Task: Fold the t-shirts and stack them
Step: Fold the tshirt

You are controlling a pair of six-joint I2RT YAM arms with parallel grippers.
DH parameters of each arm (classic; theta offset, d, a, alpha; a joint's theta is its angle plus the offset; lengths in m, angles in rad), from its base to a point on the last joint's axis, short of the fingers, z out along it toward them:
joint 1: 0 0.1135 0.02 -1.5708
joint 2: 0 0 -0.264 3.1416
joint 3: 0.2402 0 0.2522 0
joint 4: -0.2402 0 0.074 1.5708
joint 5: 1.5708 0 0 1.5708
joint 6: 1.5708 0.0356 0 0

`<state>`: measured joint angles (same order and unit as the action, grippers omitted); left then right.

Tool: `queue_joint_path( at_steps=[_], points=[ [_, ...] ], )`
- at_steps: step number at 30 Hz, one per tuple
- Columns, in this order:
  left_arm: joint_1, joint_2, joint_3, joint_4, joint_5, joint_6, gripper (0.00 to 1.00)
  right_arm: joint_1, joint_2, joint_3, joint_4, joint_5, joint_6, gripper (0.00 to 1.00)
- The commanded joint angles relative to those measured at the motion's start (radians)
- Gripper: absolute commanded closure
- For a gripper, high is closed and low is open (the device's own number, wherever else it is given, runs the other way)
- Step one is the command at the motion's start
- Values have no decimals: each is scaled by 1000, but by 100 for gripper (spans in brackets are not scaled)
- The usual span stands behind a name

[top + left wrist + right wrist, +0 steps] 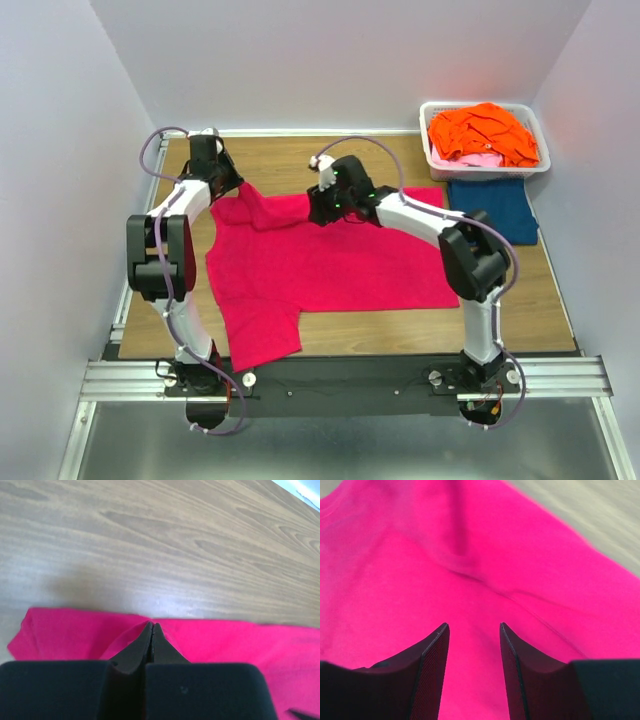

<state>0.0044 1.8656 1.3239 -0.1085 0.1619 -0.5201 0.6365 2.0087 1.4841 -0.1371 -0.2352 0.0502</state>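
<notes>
A magenta-pink t-shirt (320,265) lies spread on the wooden table, with one sleeve hanging toward the near edge. My left gripper (228,190) is at the shirt's far left corner. In the left wrist view its jaws (152,625) are shut and pinch a raised fold of the magenta cloth (225,640). My right gripper (320,212) is at the shirt's far edge. It is open, its fingertips (472,627) spread just above the magenta cloth (470,555) and holding nothing. A dark blue shirt (492,208) lies folded at the right.
A white plastic basket (432,110) stands at the far right corner and holds orange shirts (482,132) and a pale pink one (478,159). Bare wood (280,160) runs along the far side. White walls close in on three sides.
</notes>
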Motion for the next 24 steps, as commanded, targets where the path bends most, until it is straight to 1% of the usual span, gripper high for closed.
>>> queue_joint_path(
  at_steps=[1,3,4,8,13,18,19,20,24],
  points=[
    [-3,70,58,3,10,17,100,60,102,109,50,-93,-71,49],
    [-3,89,75,4,5,23,100,86,151,136,68,-107,-75,49],
    [-3,95,78,6,1,23,100,94,169,146,82,-111,-75,52],
    [-3,132,84,7,-9,29,100,121,249,238,128,-136,-58,57],
    [-1,164,93,0,-25,48,100,157,338,333,128,-148,-53,57],
    [-3,164,90,0,-33,46,100,178,415,415,128,-139,-53,58],
    [-3,162,87,1,-33,45,100,183,424,436,128,-138,-24,60],
    [-30,161,87,1,-33,46,100,187,432,447,128,-138,-21,60],
    [-35,161,84,1,-30,45,100,190,478,482,128,-128,-7,61]
  ],
)
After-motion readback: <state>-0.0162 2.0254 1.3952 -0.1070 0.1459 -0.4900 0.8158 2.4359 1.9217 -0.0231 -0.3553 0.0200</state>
